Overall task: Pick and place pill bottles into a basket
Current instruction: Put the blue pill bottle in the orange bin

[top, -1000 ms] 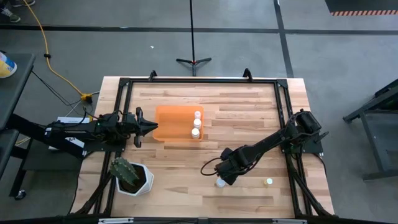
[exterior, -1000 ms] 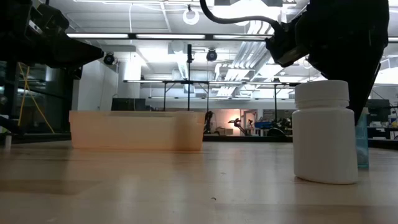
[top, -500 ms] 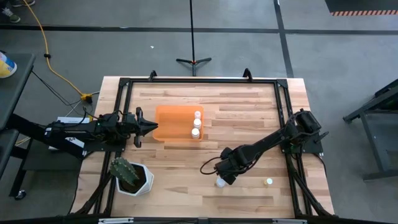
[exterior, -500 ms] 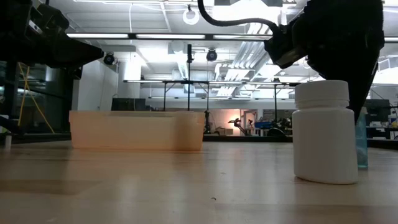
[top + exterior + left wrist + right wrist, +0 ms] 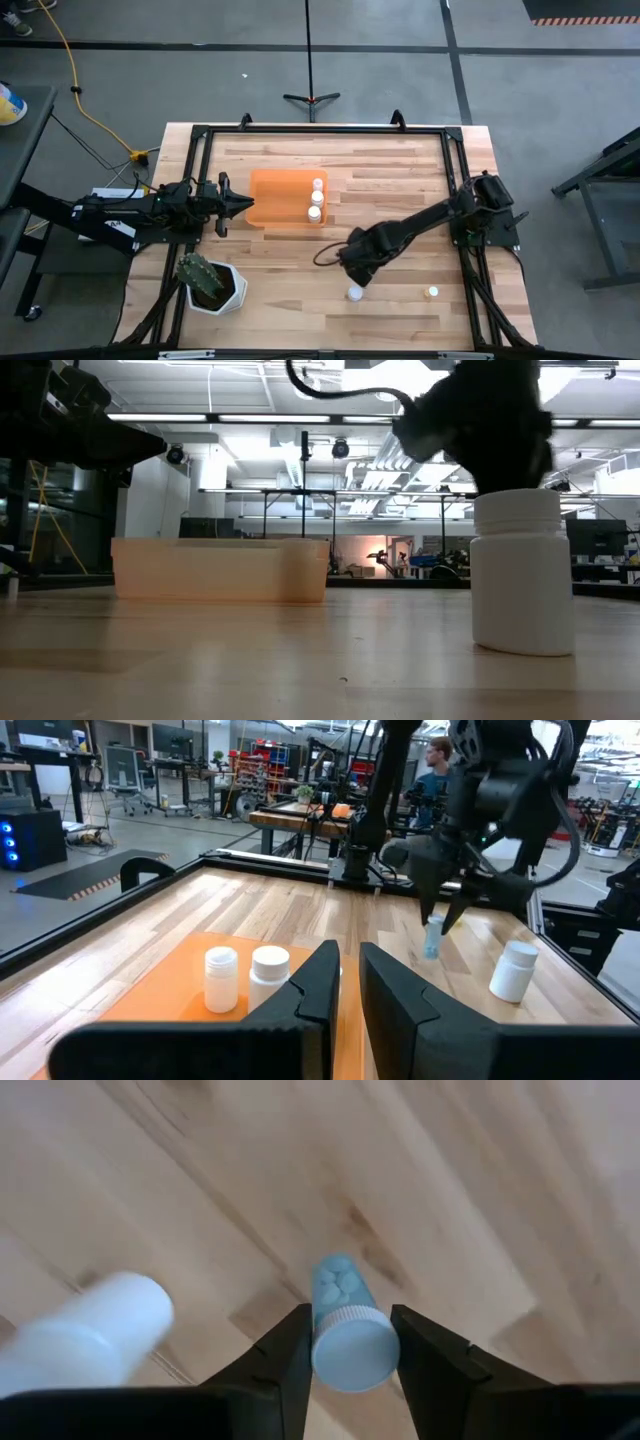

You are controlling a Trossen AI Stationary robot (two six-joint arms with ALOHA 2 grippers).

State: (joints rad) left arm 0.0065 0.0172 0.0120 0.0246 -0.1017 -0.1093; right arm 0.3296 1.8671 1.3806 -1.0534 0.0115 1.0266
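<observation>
My right gripper [image 5: 355, 268] is shut on a small translucent blue pill bottle with a white cap [image 5: 350, 1345], just above the table right of centre. A white pill bottle [image 5: 354, 293] stands on its base close by on the near side, and a yellowish one [image 5: 432, 292] stands farther right. The orange basket [image 5: 272, 190] sits at the centre left with three white bottles [image 5: 314, 199] standing along its right side. My left gripper [image 5: 243, 203] hovers shut and empty at the basket's left edge. My right gripper pinches the blue bottle between its two fingers at the top of its body, by the white cap [image 5: 348, 1320]. The fingers [image 5: 290, 1355] come from above, pointing down. The bottle hangs upright below them [image 5: 432, 938], clear of the table.
A white angular pot with a green cactus [image 5: 208, 280] stands at the near left corner. A black frame [image 5: 320, 128] runs around the table's edges. Bare wood lies between the basket and my right gripper.
My right gripper has risen and gone toward the table's far left, toward the basket, carrying the blue bottle, which stood on the table behind the white bottle and is now lifted clear. The white bottle has stayed in place.
</observation>
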